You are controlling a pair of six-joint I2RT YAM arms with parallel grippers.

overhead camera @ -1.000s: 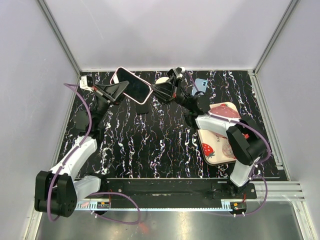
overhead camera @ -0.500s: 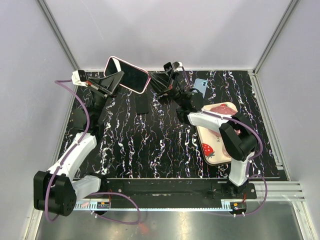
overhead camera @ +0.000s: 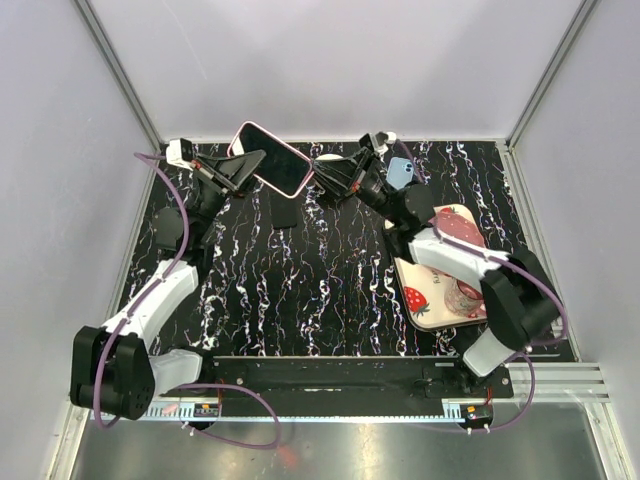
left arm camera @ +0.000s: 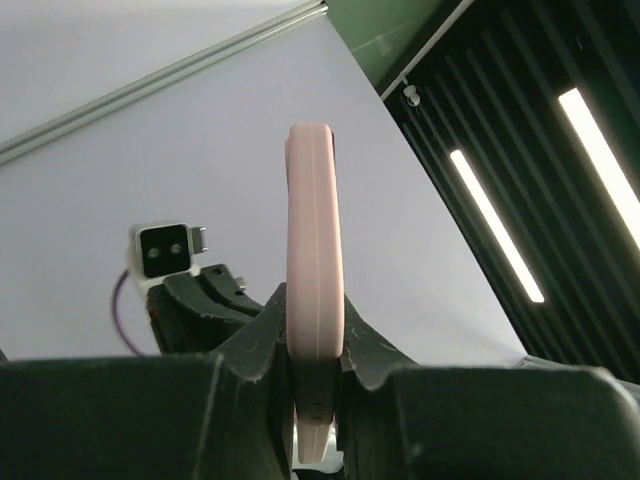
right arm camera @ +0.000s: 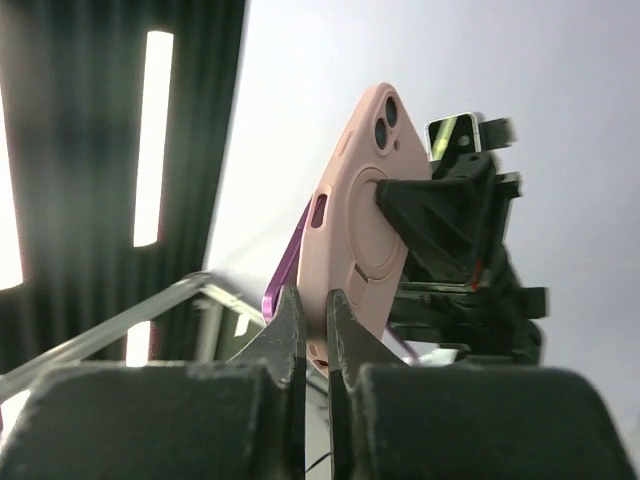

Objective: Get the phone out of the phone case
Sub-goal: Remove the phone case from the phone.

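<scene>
- Left gripper [left arm camera: 315,345]: its two fingers are pressed on the two faces of the one pink phone case [left arm camera: 315,230]. The wrist view shows the case edge-on and upright between them.
- Right gripper [right arm camera: 311,312]: its two fingers are almost together and pinch a thin corner of the same case, at the end opposite the camera cut-out.
- One phone [overhead camera: 275,158] sits inside the case, its dark screen framed by the pink rim. In the right wrist view a purple edge shows along one side of the rim.
- Both arms hold the case in the air above the far part of the table [overhead camera: 330,290], the left gripper at one end and the right gripper at the other.
- On the table directly below lies one small black flat object [overhead camera: 285,213].
- One blue flat object [overhead camera: 401,172] is just behind the right arm.
- One tray with strawberry pictures [overhead camera: 437,285] lies on the right side, partly under the right arm.
</scene>
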